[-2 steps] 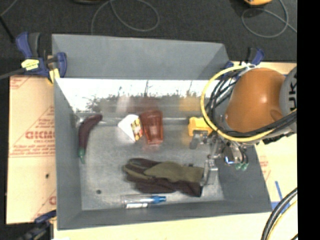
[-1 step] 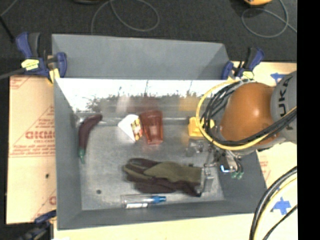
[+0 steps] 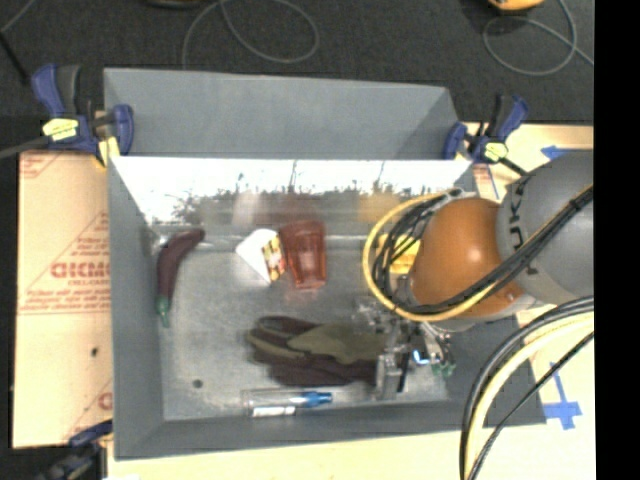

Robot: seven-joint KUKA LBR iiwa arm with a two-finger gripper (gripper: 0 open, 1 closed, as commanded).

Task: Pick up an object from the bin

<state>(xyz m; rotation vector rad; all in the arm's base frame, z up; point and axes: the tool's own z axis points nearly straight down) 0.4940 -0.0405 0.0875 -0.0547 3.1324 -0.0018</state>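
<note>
Early in the pick, by the look of it. Low in the bin (image 3: 205, 353), toward its near right corner, with the pincer (image 3: 397, 371) at the right end of a dark glove (image 3: 305, 353), touching it or just above; hard to say which. No telling whether spread or pressed together, given the clutter of wrist gear and cables there. No lifted thing to report, so no claiming a hold. Glove flat on the bin floor, stretched leftward from the pincer, olive and maroon, limp by the look of it. Just in front, near the front wall, a pen (image 3: 290, 403) with a blue cap. Farther back, well apart from the pincer, a red cup (image 3: 303, 255) beside a small white box (image 3: 260, 255); off by the left wall, a purple eggplant (image 3: 172, 268). Judged from this: positioning at a thing as good as done, grasp unconfirmed, lift not yet done. Left to do: pinching the glove, if meant as the target, then raising it clear of the bin without dragging the pen along.
</note>
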